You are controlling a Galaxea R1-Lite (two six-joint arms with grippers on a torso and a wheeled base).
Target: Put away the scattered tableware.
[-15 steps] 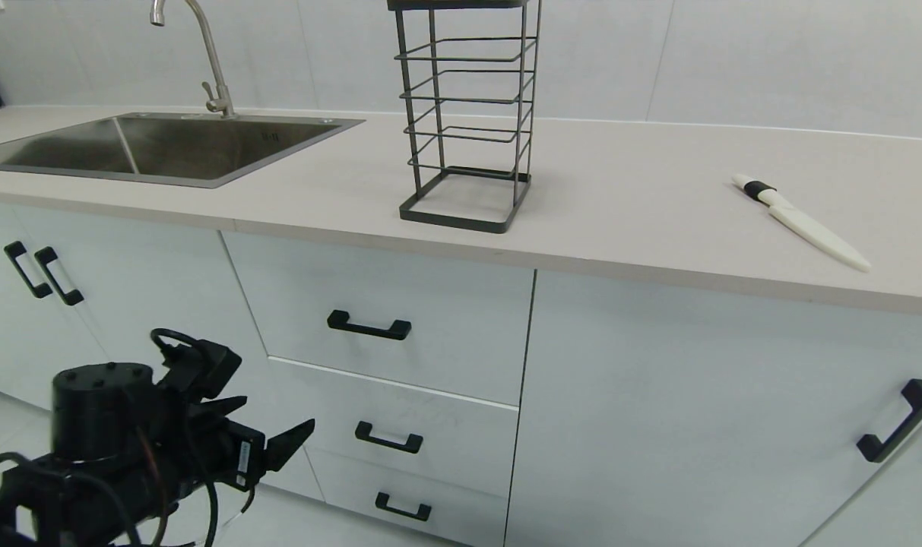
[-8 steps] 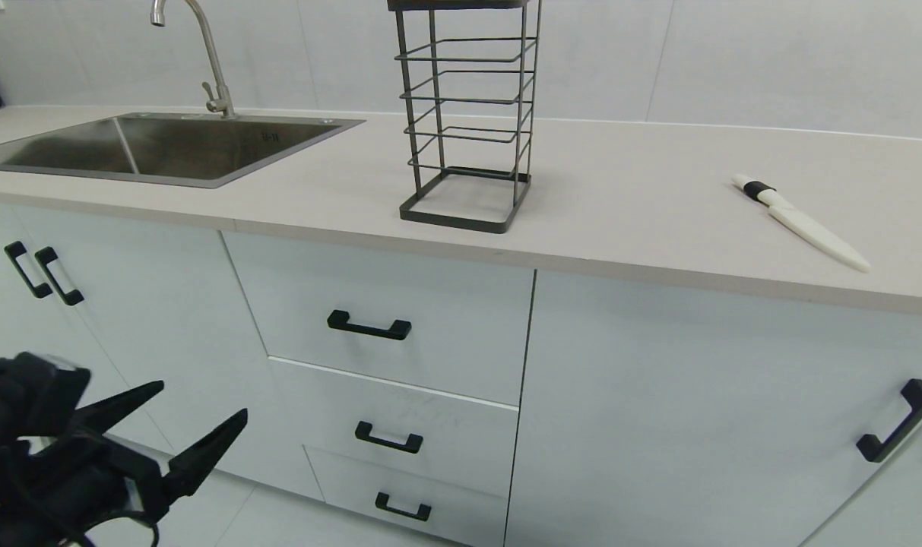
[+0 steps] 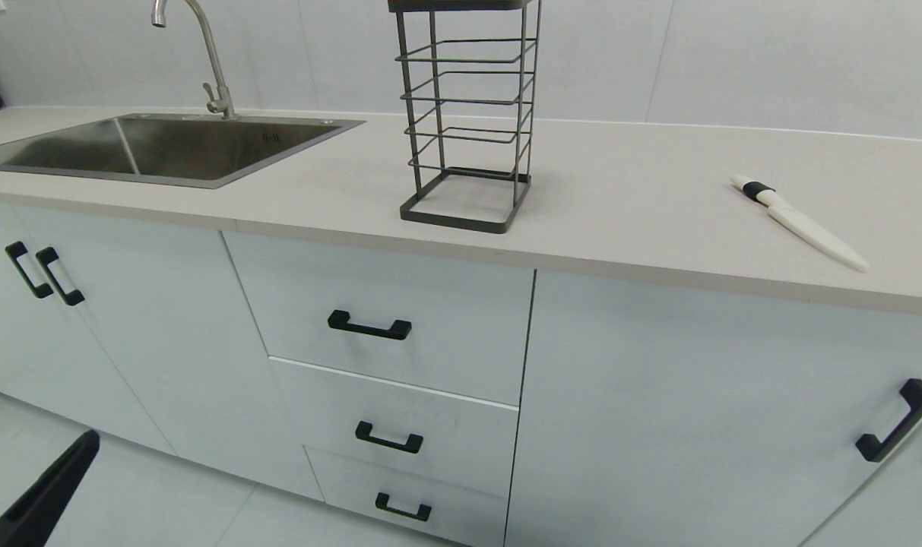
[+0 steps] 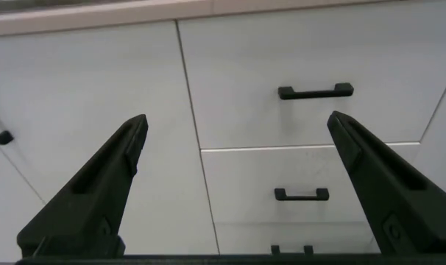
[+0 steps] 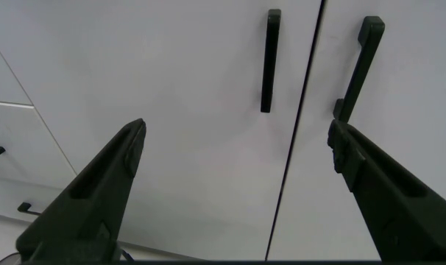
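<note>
While the knife (image 3: 803,226) lies on the counter (image 3: 643,197), both jaws gape empty; they hang well below it.

The left gripper (image 4: 238,121) has its two black fingers (image 4: 98,199) spread far apart, like a big V. Nothing sits between them. It hangs down low on the robot's left side, and one of the fingers (image 3: 42,490) slants up there. The right gripper (image 5: 238,126) is spread wide too. Its fingers (image 5: 385,199) are far apart and hold nothing.
</note>
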